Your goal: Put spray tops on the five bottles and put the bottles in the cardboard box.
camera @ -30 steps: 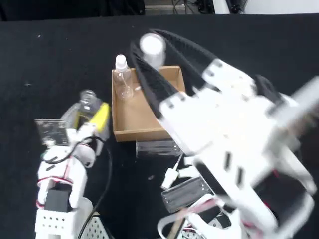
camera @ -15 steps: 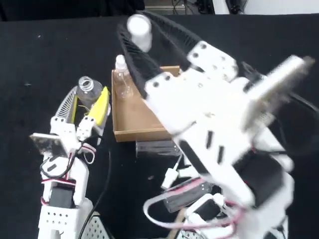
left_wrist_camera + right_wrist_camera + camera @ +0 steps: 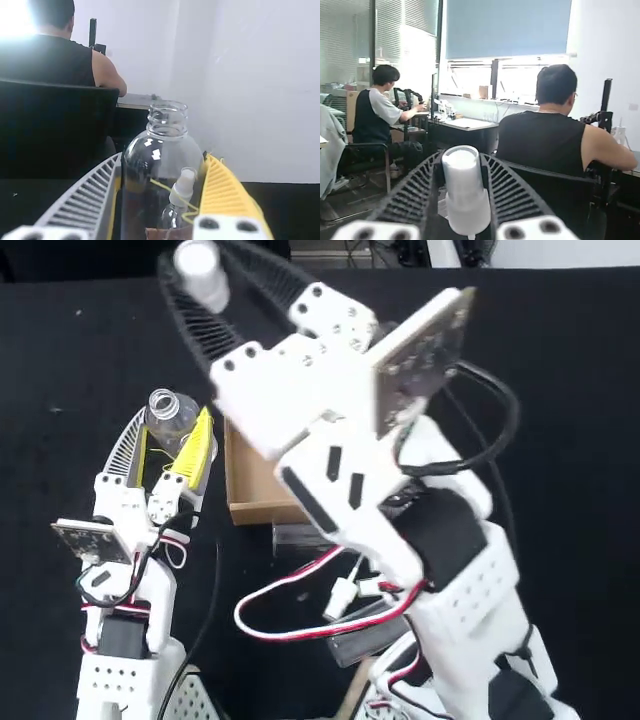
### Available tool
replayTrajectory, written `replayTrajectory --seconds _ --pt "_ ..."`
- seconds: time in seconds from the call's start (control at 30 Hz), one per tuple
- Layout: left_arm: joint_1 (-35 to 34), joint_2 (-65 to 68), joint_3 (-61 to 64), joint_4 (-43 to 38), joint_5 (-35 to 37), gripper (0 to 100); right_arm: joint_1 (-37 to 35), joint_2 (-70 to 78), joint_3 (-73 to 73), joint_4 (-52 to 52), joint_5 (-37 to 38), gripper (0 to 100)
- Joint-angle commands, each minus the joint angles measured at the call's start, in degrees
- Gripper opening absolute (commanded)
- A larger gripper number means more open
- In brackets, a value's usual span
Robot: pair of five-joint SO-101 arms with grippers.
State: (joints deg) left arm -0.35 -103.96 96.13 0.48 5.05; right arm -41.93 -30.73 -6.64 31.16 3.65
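Nearest to me, the left end effector (image 3: 175, 428) pinches an open bottle (image 3: 166, 410) upright; its neck carries no top. Just beside this end effector, toward the other arm, the cardboard box (image 3: 248, 502) sits on the black bench (image 3: 560, 390). Beyond and apart, the right end effector (image 3: 200, 268) is pressed on a white spray top (image 3: 196, 260). I think the capping step is in hand: the top must next come exactly over the neck, then go down and be turned. The right arm (image 3: 400, 500) covers most of the box, so its content I cannot count; through the held bottle, one capped bottle (image 3: 176, 202) appears.
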Motion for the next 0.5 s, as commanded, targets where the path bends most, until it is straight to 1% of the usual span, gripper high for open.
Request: replayTrajectory --seconds 0.0,0.13,0.3,0.47 --pt "-0.31 -0.35 1.19 -1.14 0.62 3 -2.73 0.13 0.92 -0.35 0.26 1.1" --pt "-0.57 -0.35 1.19 -0.7 0.62 3 -2.73 -1.1 2.42 1.05 0.0 1.1" --pt "-0.22 -0.53 1.19 8.26 0.62 3 -4.66 -5.32 3.47 2.64 -0.26 1.1" --pt "-0.48 -0.53 1.19 8.18 0.62 3 -6.07 -5.67 5.14 0.35 0.18 1.1"
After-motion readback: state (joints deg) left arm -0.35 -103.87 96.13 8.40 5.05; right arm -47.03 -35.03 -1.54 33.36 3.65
